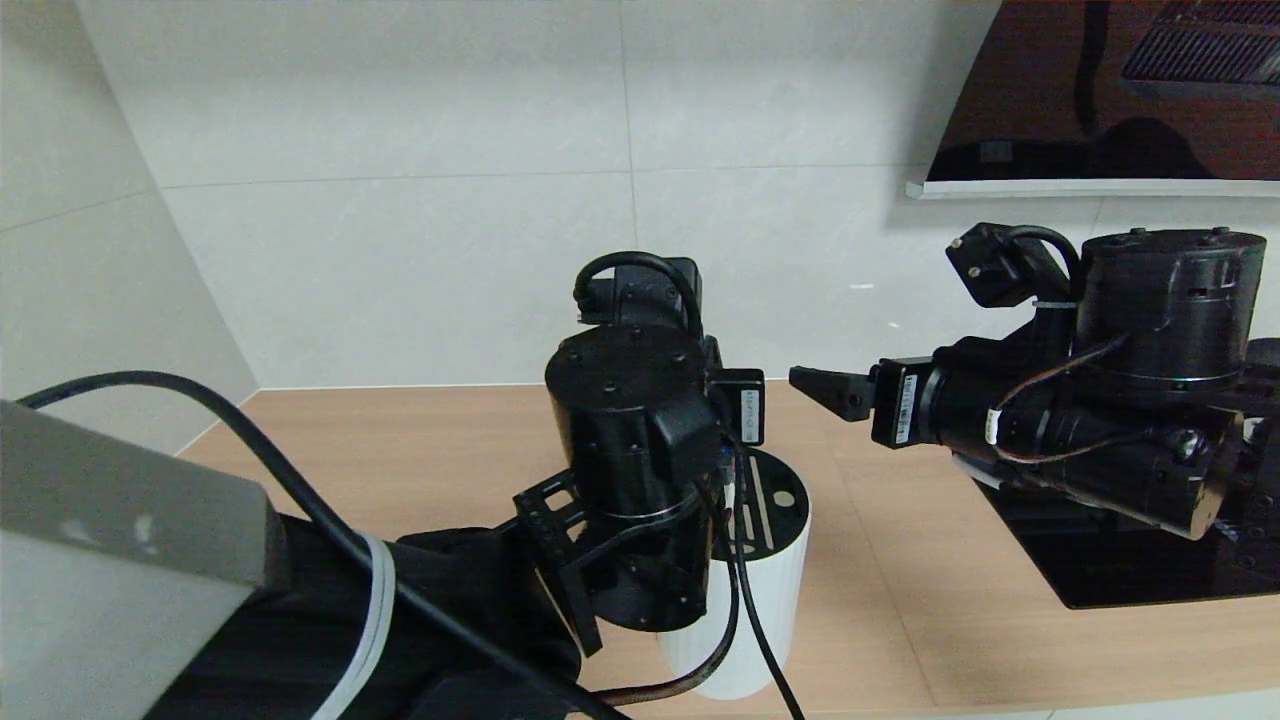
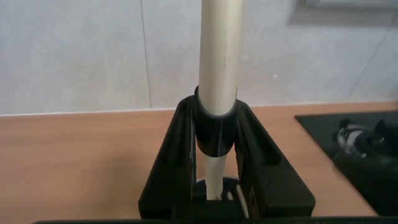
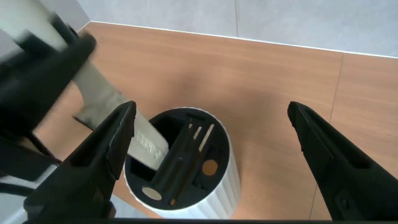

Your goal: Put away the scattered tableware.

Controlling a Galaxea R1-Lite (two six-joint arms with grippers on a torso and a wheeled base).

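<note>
A white ribbed utensil holder point(image 1: 748, 610) with a black slotted top stands on the wooden counter point(image 1: 400, 440). My left gripper point(image 2: 214, 134) is directly above it, shut on a knife's cream handle point(image 2: 219, 56), which stands upright. The knife's grey blade point(image 3: 109, 102) slants down into a slot of the holder point(image 3: 221, 180). My right gripper point(image 3: 211, 109) hovers open above and to the right of the holder, holding nothing; in the head view the right gripper point(image 1: 830, 392) points left toward the left arm. Pale utensil ends point(image 3: 200, 134) show in another slot.
A black cooktop point(image 1: 1100, 570) is set into the counter on the right, under the right arm. A dark range hood point(image 1: 1100, 90) hangs at the upper right. Tiled walls close off the back and left. Bare counter lies left of the holder.
</note>
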